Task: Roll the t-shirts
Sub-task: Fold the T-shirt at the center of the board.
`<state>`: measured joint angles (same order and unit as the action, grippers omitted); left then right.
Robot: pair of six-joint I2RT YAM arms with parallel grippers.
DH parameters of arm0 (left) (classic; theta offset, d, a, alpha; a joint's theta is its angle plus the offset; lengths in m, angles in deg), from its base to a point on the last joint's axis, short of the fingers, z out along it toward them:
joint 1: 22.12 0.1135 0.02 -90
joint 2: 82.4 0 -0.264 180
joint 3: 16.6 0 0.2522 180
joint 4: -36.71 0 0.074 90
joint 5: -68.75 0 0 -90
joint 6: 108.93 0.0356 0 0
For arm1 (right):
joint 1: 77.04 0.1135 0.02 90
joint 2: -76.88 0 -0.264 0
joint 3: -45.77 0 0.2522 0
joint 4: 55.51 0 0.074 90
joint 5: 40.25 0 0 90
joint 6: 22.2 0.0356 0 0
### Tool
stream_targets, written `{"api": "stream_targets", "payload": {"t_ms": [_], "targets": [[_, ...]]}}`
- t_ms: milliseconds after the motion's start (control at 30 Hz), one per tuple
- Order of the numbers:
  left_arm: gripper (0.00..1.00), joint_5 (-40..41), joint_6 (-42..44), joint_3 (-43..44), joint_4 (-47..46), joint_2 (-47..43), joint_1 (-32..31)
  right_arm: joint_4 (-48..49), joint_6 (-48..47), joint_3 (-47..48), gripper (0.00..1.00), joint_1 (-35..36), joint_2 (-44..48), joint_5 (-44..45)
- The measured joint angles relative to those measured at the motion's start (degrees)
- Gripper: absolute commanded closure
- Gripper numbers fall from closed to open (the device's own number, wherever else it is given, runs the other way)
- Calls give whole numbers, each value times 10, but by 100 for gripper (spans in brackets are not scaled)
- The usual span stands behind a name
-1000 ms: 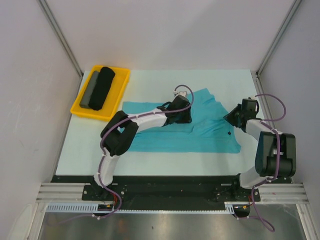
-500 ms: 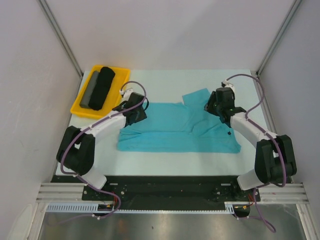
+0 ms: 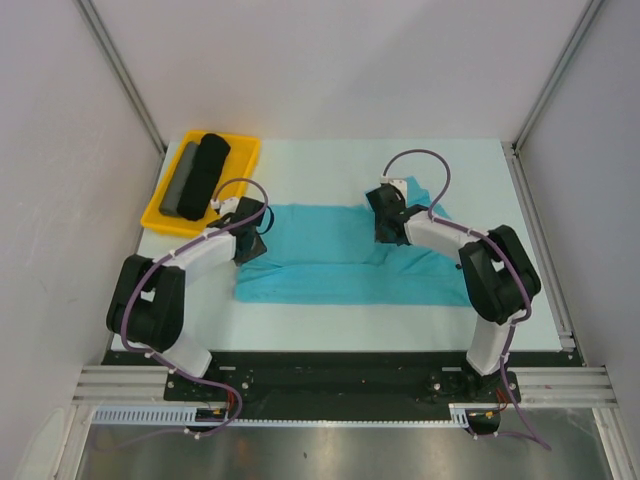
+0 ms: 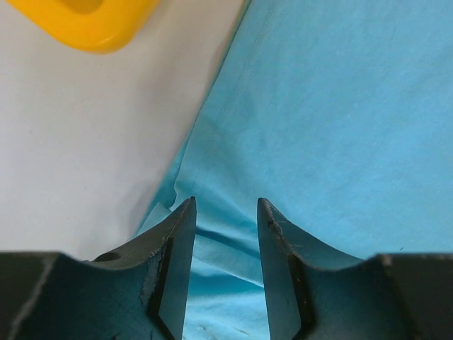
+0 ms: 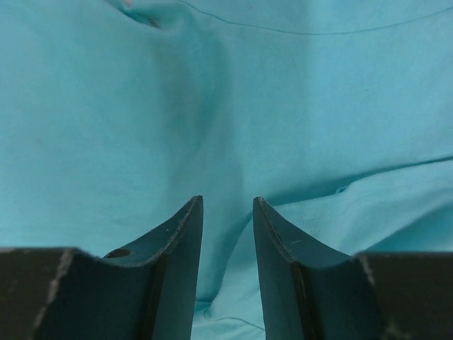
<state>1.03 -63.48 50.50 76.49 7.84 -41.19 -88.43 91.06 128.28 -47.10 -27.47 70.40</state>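
Observation:
The turquoise t-shirt (image 3: 330,255) lies flat across the middle of the table, folded into a long band. My left gripper (image 3: 250,240) is low over its left end. In the left wrist view the gripper (image 4: 226,202) stands open, with a fold of the shirt (image 4: 340,106) under the fingers. My right gripper (image 3: 386,224) is low over the shirt's upper edge right of centre. In the right wrist view it (image 5: 228,200) is open over creased cloth (image 5: 106,106). A black roll (image 3: 205,175) and a grey roll (image 3: 178,182) lie in the yellow tray (image 3: 248,150).
The yellow tray stands at the table's back left corner; its corner shows in the left wrist view (image 4: 92,28). Bare pale table (image 3: 330,170) lies behind and in front of the shirt. Grey walls close in both sides and the back.
My right gripper has moved left over the shirt; the raised sleeve flap now lies folded in. My left gripper has moved far left and a little nearer, to the shirt's left end.

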Motion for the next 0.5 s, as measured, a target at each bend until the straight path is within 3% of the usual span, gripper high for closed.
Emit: {"api": "stream_targets", "payload": {"t_ms": [500], "targets": [[55, 1, 0, 0, -7, 13, 5, -52, -15, 18, 59, 4, -26, 29]]}}
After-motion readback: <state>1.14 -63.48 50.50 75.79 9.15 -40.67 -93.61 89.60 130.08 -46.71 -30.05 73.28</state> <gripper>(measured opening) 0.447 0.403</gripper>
